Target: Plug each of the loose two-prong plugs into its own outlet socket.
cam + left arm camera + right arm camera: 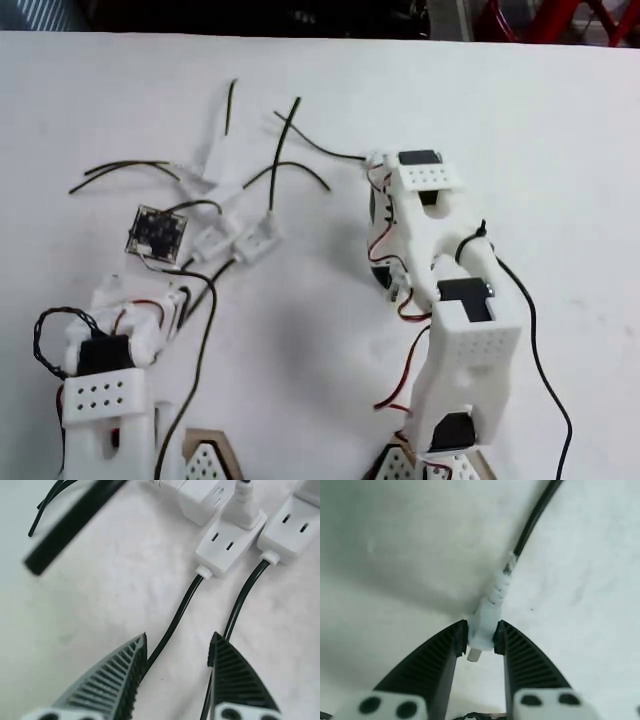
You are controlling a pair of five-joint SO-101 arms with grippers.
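- White counter (560, 110) carries everything, with loose cords spread between my two arms.
- My right jaws are pinched narrow on a white two-prong plug (484, 617), clamping its body from both sides. I take that grip as the way to keep it from twisting while it is steered.
- What looks like a prong pokes back towards the wrist, behind the tips. The plug's black cord (535, 517) trails away ahead of them, so I judge the plug needs turning before it can meet any slots.
- My left jaws stand wide and hold nothing. One black lead (172, 625) lies on the counter between them.
- Ahead of those tips the lead ends at a white socket block (225, 542), slots facing up, with a second block (295, 522) just beside it.
- A white fitting (245, 505) stands at the far edge of the nearer block. I cannot tell whether it is seated.
- Those sockets lie well apart from my right jaws.
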